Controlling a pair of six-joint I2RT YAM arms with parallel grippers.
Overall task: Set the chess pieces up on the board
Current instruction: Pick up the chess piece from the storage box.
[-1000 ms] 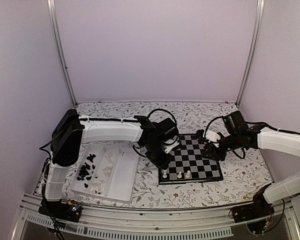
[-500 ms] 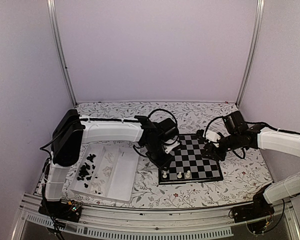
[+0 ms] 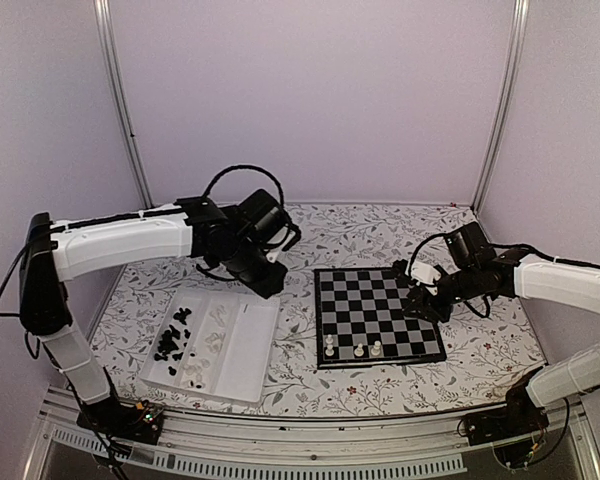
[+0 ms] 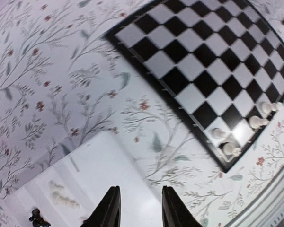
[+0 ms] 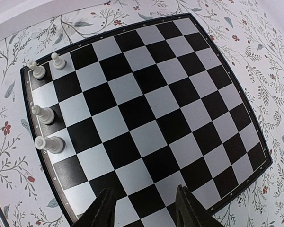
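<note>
Above the white tray (image 4: 113, 170), the left gripper (image 4: 140, 189), open-jawed and empty, may nip two clustered cream pieces (image 4: 61, 199) together; the right gripper (image 5: 144, 190) hangs open over the board (image 5: 146, 118)

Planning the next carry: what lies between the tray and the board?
Only bare floral cloth; nothing lies on that strip between the tray and the board. The top view shows it, and the left wrist view too.

The white-shelled left arm (image 3: 130, 243) stretches out level, its black two-finger left gripper (image 4: 140, 209) angled down, jaws slightly parted, empty; the black right gripper (image 5: 144, 208) gapes wider, empty
</note>
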